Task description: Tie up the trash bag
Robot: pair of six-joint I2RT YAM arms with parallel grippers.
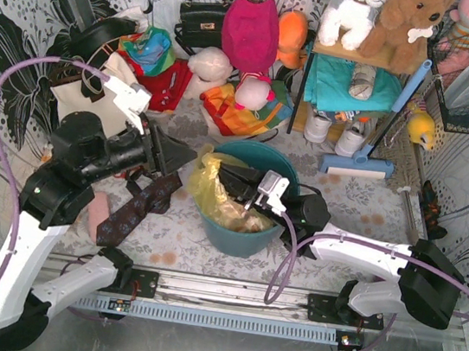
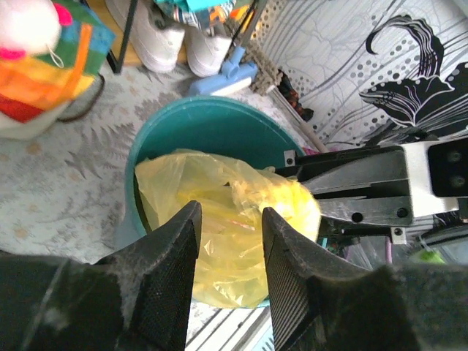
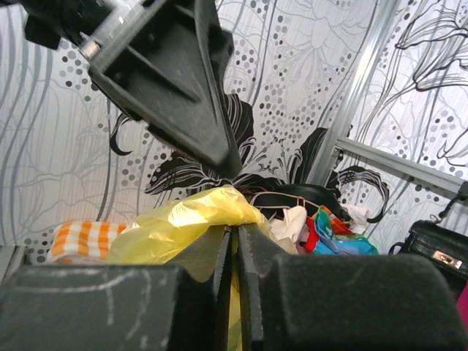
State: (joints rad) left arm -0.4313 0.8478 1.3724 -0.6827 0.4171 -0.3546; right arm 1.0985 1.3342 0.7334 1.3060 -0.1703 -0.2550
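Sitting inside the teal bin (image 1: pixel 242 242) at the middle of the table (image 1: pixel 362 202): the trash bag (image 1: pixel 206 182), yellow, translucent, crinkled. Its top is bunched and stands above the rim on the bin's 9 o'clock side. The rest lies down inside the bin.

Right gripper (image 1: pixel 227 179): reaches in from 3 o'clock across the bin. Its jaws are pressed together with a fold of the yellow film pinched between them, as your right wrist view shows.

Left gripper (image 1: pixel 182 165): comes in from 9 o'clock, tips just beside the raised bunch. Its jaws are parted with nothing seen clamped between them. In your left wrist view the bag shows through the gap, beyond the tips.

Necktie (image 1: pixel 138 210): dark, patterned, flat on the table at the bin's 8 o'clock. Not part of the job.

Progress, as a judgement: early.
- **Done:** bag top bunched, one portion held.
- **Not done:** no second hold, no crossing of ends, no loop, no knot visible.

You have most of the tie ahead. Your left gripper needs its own portion of the mouth, then the ends must be crossed and drawn tight. The thin film may slip or tear under a hard pull.
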